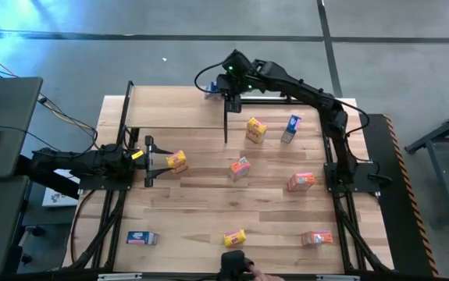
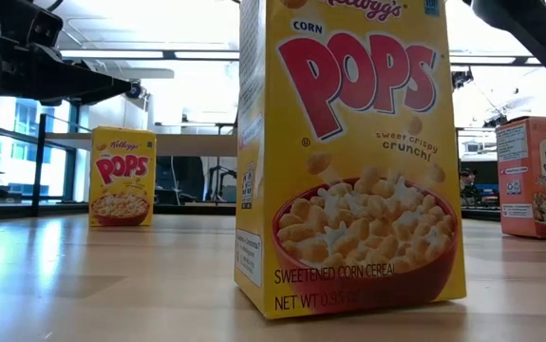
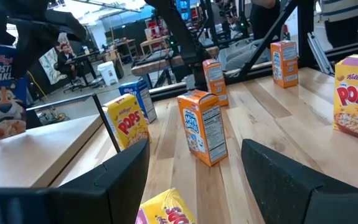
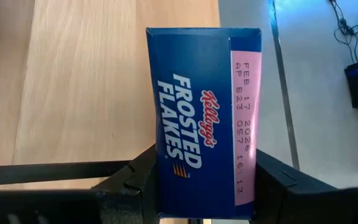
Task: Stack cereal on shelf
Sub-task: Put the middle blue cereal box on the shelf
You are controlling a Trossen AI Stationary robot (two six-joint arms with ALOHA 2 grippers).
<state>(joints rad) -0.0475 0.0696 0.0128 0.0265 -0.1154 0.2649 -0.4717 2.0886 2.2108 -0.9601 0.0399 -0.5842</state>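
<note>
A blue Frosted Flakes cereal box hangs in my right gripper, which is shut on it above the far right corner of the light-wood shelf. In the high view this box shows beside the shelf's black post. My left gripper stands open and level at the table's left. A yellow box stands upright just ahead of its fingertips, untouched. Several other cereal boxes stand or lie on the table, among them a yellow one, a blue one and an orange one. My right gripper pinches the blue box between its two fingers, one finger on each of two opposite sides. The fingers slant down at the table's far middle. The box is held over the shelf board; whether its lower end touches the board I cannot tell.
Orange boxes, a yellow box and a blue box are spread over the near half of the table. A black shelf post stands beside the held box. In the low view a Corn Pops box stands close up.
</note>
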